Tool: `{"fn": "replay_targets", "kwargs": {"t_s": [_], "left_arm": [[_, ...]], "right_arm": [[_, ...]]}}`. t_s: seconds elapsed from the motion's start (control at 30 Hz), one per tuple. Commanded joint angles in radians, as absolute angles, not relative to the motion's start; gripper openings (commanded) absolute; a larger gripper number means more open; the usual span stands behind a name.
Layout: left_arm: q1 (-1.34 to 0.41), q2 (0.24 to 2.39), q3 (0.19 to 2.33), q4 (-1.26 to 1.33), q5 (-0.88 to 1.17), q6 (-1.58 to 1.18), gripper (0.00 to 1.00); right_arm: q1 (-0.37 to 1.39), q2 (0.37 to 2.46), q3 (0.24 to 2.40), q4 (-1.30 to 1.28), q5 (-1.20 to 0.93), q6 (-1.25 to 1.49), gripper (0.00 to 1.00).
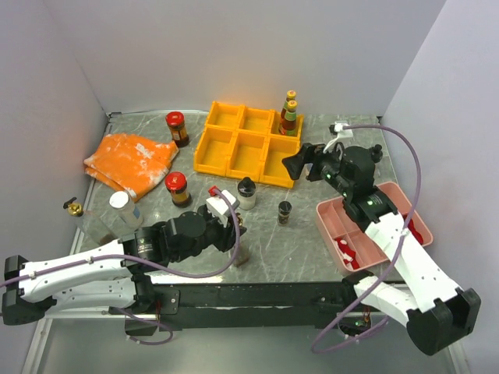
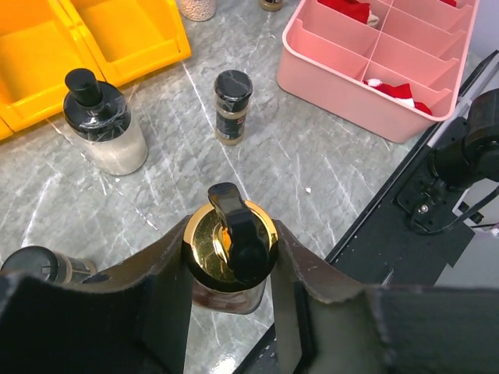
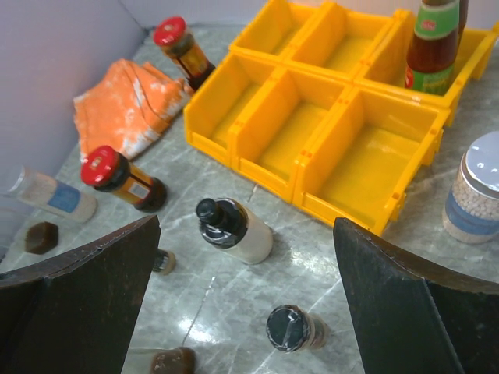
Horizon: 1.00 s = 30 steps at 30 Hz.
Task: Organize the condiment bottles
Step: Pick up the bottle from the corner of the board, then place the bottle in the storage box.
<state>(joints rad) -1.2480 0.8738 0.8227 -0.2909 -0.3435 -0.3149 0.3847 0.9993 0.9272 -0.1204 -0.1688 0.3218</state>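
Observation:
My left gripper (image 1: 236,238) (image 2: 230,243) is shut on a gold-capped glass bottle (image 1: 240,254) (image 2: 228,261), one finger pressed on each side of the cap, near the table's front edge. My right gripper (image 1: 300,165) (image 3: 245,226) is open and empty, above and apart from a black-capped white bottle (image 1: 246,193) (image 3: 238,231) and a small black-capped jar (image 1: 284,212) (image 3: 292,328). Two red-capped jars (image 1: 177,128) (image 1: 178,188) and a silver-capped jar (image 1: 121,209) stand to the left. Two tall bottles (image 1: 289,115) stand in the yellow bin rack's (image 1: 234,144) far right compartment.
An orange cloth (image 1: 129,160) lies at the back left. A pink divided tray (image 1: 343,210) with red and white packets sits front right. A silver-lidded jar (image 3: 474,195) stands right of the rack. A clear gold-capped bottle (image 1: 74,207) sits by the left wall.

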Motion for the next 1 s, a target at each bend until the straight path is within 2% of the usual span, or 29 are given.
{"fn": "replay_targets", "kwargs": {"t_s": [0.0, 0.03, 0.23, 0.47, 0.67, 0.97], "left_arm": [[-1.258, 0.85, 0.856, -0.265, -0.37, -0.345, 0.05], [-1.258, 0.853, 0.876, -0.274, -0.373, -0.35, 0.01], [-1.261, 0.891, 1.001, -0.353, -0.403, -0.373, 0.01], [-1.261, 0.931, 1.173, -0.42, -0.549, -0.385, 0.01], [-1.243, 1.046, 1.36, -0.385, -0.704, -0.261, 0.01], [-0.987, 1.293, 1.684, -0.341, -0.505, -0.156, 0.01]], "right_arm": [[0.387, 0.916, 0.928, -0.113, -0.186, 0.33, 1.0], [0.388, 0.908, 0.927, -0.123, -0.183, 0.33, 1.0], [0.387, 0.859, 0.928, -0.156, -0.199, 0.328, 1.0], [0.388, 0.859, 0.96, -0.248, -0.183, 0.374, 1.0], [0.39, 0.816, 0.916, -0.241, -0.178, 0.411, 1.0], [0.388, 0.742, 0.861, -0.209, -0.153, 0.417, 1.0]]}}
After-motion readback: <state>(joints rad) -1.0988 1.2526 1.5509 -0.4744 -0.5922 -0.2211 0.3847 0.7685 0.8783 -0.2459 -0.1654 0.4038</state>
